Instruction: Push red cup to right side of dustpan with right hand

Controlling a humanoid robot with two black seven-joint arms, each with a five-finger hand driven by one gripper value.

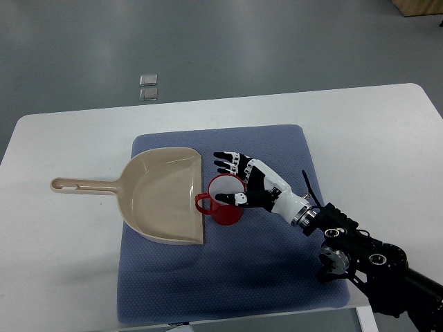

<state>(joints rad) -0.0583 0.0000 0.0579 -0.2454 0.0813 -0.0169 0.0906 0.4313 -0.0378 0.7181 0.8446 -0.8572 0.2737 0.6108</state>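
The red cup (224,200) is seen upright on the blue mat (291,263), just beside the open right edge of the dustpan (163,194); its small handle is turned toward the dustpan and appears to touch or nearly touch that edge; the white inside of the cup is visible from above.

The right hand (249,183) is placed at the cup's right side, with its arm entering from the lower right corner of the picture; the fingers (228,162) are spread and extended over the far rim of the cup, while the thumb is laid against the near right rim; the cup is not enclosed by the fingers, so the hand is taken to be open and pressed against the cup rather than clasped around it.

The dustpan is laid flat, beige in colour, with its pan on the mat's left part and its long handle stretched leftward off the mat onto the white table (62,138); the mat is spread across the middle of the table.

Beyond the table's far edge, two small square grey objects (148,86) are seen on the floor, one just behind the other.
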